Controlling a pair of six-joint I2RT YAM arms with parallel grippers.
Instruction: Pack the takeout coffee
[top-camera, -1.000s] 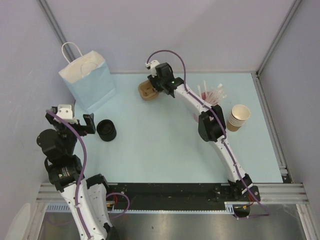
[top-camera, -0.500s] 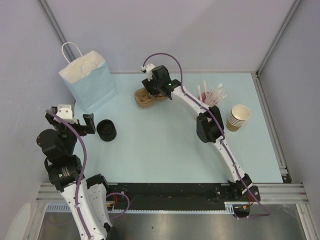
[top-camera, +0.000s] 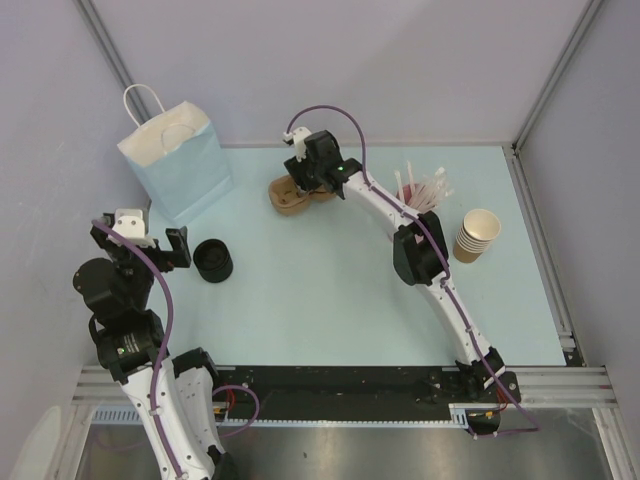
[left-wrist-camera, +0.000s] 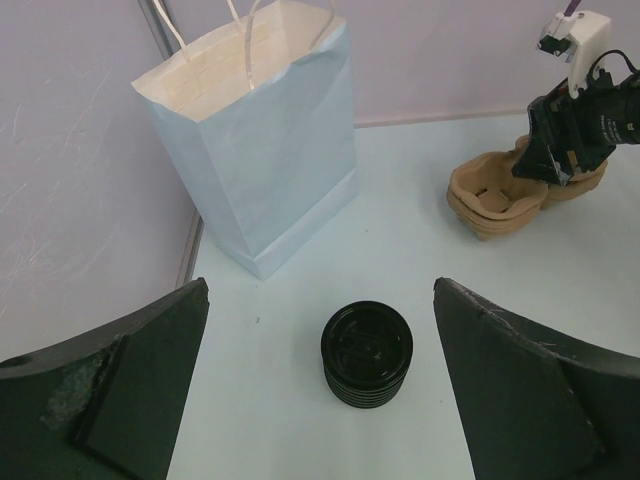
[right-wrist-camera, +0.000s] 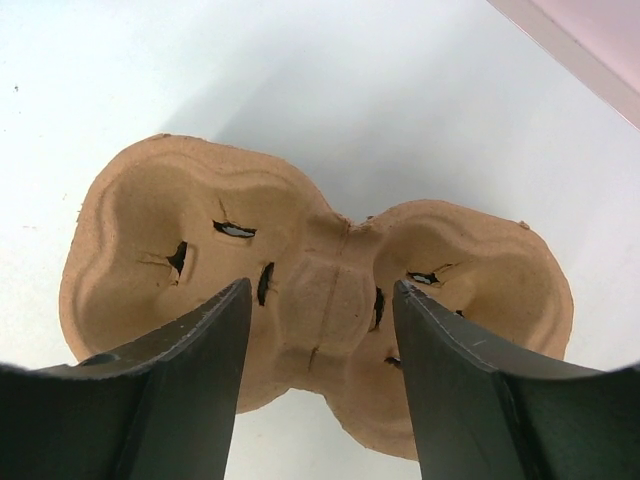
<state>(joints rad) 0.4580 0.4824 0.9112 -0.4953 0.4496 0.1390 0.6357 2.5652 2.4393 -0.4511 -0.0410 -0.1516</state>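
- Pale-blue table (top-camera: 300, 320), grey walls.
- Right gripper (right-wrist-camera: 320, 290) fingers parted, straddling pulp carrier (right-wrist-camera: 160, 230) waist, top-centre of overhead view.
- Left gripper (left-wrist-camera: 320, 285) spread wide; black lid (left-wrist-camera: 366, 340) on its stack lower-centre between fingers, apart.
- Tan cup stack (top-camera: 477, 236) far right, beside pink straw cup (top-camera: 425, 195).

Setting: robot lab test cell | Evidence: plain lavender panels (top-camera: 350, 70) in metal framing (top-camera: 555, 75) enclosed a pale blue table (top-camera: 320, 300); left arm (top-camera: 120, 300) and right arm (top-camera: 430, 270) were bolted to a black rail (top-camera: 340, 380) | Props: paper bag (top-camera: 175, 165), cup stack (top-camera: 477, 236) and pulp carrier (top-camera: 290, 195) were staged like café stock | Foreground: grey surface (top-camera: 350, 450), probably a metal bench
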